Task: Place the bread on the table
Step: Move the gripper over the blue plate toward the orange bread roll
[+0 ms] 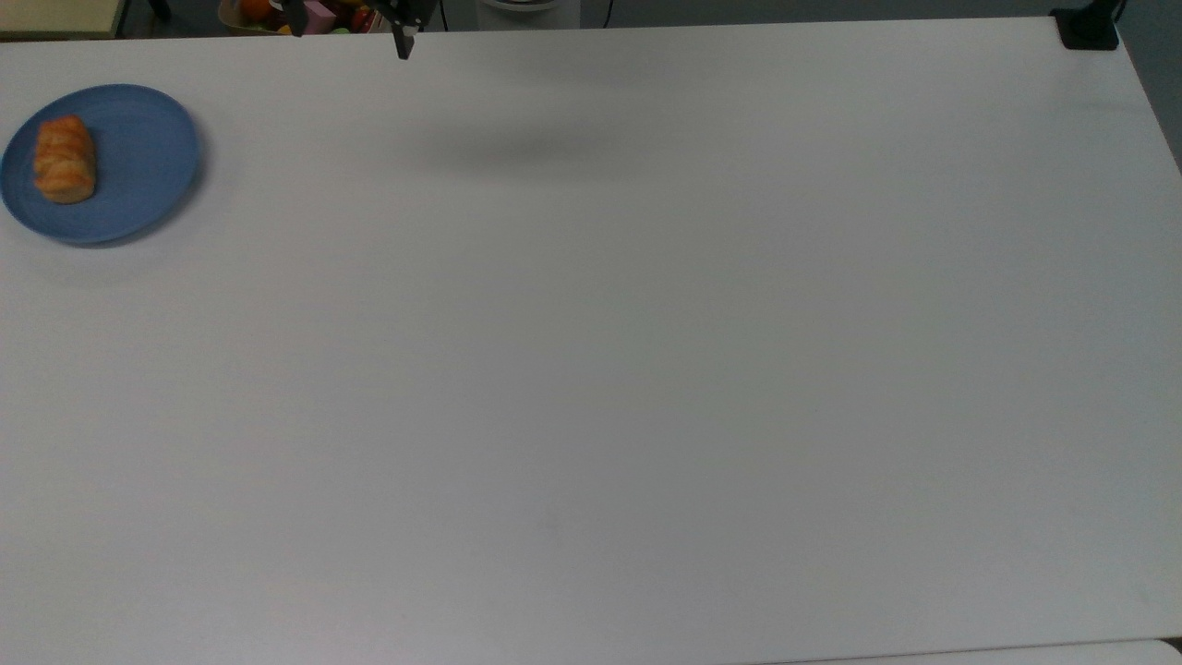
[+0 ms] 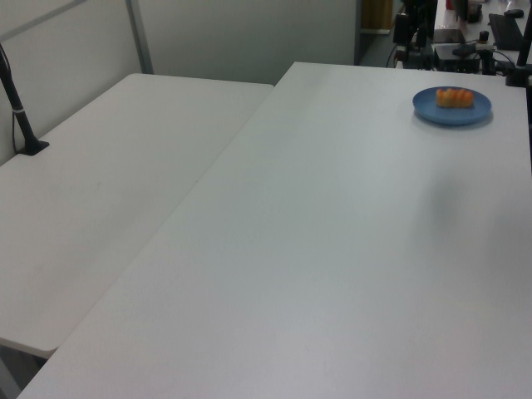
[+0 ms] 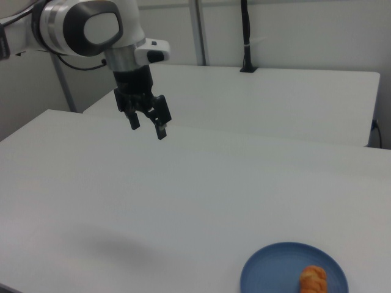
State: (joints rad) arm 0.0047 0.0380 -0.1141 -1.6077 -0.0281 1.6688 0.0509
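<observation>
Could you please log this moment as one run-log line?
gripper: open, raised above table | bread: on blue plate | stage: not grasped yet

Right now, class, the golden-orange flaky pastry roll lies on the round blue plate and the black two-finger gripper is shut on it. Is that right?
Not quite. The golden-orange flaky pastry roll does lie on the round blue plate, but the right view shows the black two-finger gripper open, high above the white table, holding nothing.
</observation>
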